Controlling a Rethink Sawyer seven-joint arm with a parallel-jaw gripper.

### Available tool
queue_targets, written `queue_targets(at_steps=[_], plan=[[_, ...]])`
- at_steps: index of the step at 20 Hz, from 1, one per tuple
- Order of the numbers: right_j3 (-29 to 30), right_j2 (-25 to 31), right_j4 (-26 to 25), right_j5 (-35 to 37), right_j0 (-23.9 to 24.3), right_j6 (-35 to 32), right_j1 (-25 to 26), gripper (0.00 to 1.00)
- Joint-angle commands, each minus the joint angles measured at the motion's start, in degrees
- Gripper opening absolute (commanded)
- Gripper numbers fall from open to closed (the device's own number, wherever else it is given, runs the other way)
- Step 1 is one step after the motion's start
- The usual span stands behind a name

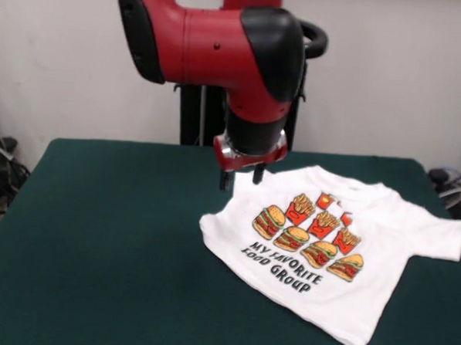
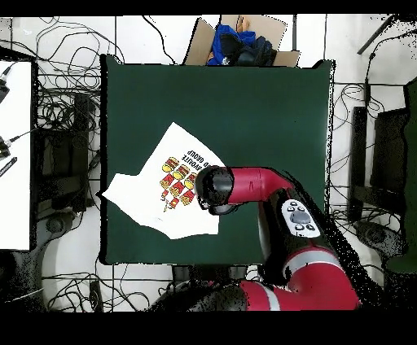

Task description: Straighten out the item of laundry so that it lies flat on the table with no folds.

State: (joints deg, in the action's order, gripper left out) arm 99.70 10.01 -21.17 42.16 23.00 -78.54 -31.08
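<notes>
On the table [image 1: 119, 228], toward one side, the T-shirt [image 1: 342, 256] is spread print side up, turned at a slant, with one sleeve tucked by the claw [image 1: 243, 176]. That claw is held just above the shirt's far corner, its fingers fully apart and nothing gripped

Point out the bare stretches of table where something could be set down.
In the front view, the table is bare across its whole left side, up to the T-shirt, with a strip behind it. The right side is crowded: the shirt spreads there, with the gripper at its far corner.
</notes>
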Motion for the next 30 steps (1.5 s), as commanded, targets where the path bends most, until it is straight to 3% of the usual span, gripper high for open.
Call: queue_targets(at_steps=[1, 8, 17, 24, 30], plan=[[1.4, 3.9, -2.7, -5.6, 4.9, 1.6, -1.4, 1.0], [12.2, 4.2, -5.4, -15.3, 10.8, 0.3, -6.5, 1.0], [18.3, 7.1, -7.3, -20.9, 16.9, -0.5, -2.9, 1.0], [20.4, 3.8, -8.8, -30.8, 13.1, -7.3, -4.8, 1.0], [21.6, 0.0, -9.0, -32.8, 9.3, -9.6, -5.5, 1.0]])
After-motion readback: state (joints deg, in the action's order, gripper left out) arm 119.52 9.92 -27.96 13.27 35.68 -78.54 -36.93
